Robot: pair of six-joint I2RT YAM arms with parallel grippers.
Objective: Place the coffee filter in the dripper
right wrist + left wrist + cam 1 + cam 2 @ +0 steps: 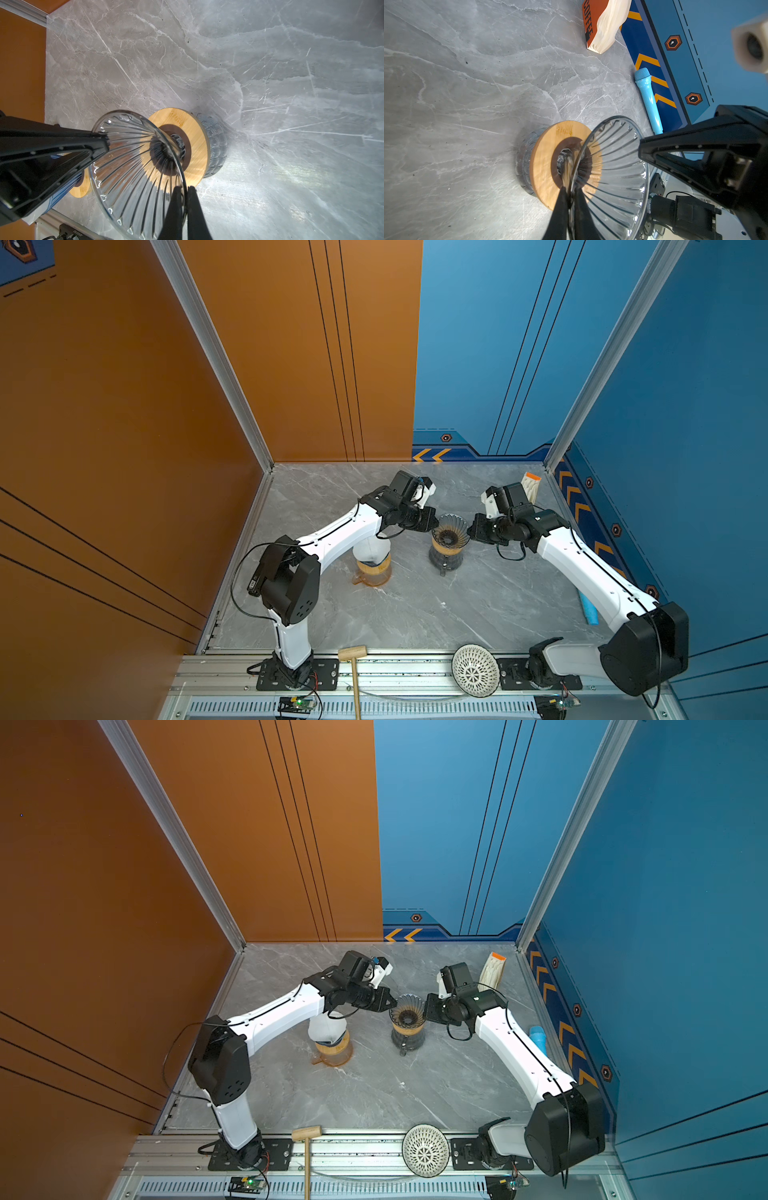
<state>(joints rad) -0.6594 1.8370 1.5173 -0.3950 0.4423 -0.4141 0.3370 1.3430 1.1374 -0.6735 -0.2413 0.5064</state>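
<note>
Top views both show marbled grey bench (415, 614), open in front; ribbed glass dripper (448, 531) mid-bench; left end effector (569, 190) and right end effector (184, 190) clamp its opposite rims; white paper filter (371, 549) sits in amber pot (374, 576) alongside

Bare tabletop (436, 614) front centre gives a wide lane from the front rail to the dripper (449, 531); the strip behind it to the back wall is also open. Dripper sides are blocked: left gripper (436, 523) and right gripper (469, 531) sit on opposite rims, fingers (560, 207) pinching glass, mouth open from above. Left arm overhangs the coffee filter (371, 549) on the amber carafe (372, 574). Coffee bag (531, 485) fills the back right corner, blue microphone (589, 610) hugs the right wall. Mallet (353, 672) and white bowl (475, 670) sit on the front rail.
</note>
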